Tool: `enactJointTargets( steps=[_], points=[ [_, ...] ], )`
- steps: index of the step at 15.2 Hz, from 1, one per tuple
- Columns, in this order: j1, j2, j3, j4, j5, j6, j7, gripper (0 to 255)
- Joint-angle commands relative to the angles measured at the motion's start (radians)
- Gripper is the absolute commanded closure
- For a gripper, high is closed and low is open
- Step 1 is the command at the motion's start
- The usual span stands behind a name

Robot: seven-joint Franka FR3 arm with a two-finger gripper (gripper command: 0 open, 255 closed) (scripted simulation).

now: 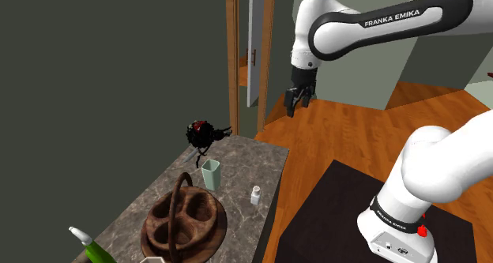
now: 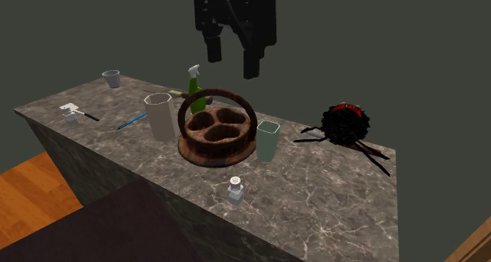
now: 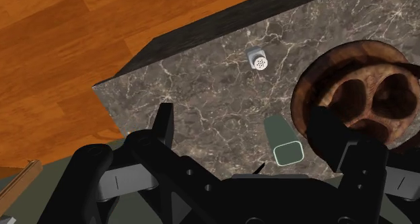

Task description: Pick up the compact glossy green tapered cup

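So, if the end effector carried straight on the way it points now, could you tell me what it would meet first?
Probably the bare counter, between the shaker and the cup. The end effector is open, and the cup lies near one finger's line, so it might be clipped; depth is unclear.

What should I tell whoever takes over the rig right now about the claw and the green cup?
Claw: open, empty, well above the counter.
Cup: pale green, upright on the counter, next to the brown basket.
Done: nothing grasped yet.
Left: probably bring the claw down over the cup, close on it, lift.
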Motion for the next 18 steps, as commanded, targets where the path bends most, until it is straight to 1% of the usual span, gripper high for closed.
enactJointTargets(
  steps=[1,5,9,14,18],
  points=[
    [0.005,0.053,0.013,-0.017,0.009,0.079,0.023,0],
    [0.015,0.179,0.04,-0.018,0.021,0.219,0.072,0],
    [0.022,0.32,0.065,0.008,0.024,0.349,0.121,0],
    [0.029,0.51,0.091,0.073,0.009,0.49,0.188,0],
    [0.04,0.666,0.102,0.152,-0.017,0.58,0.247,0]
  ],
)
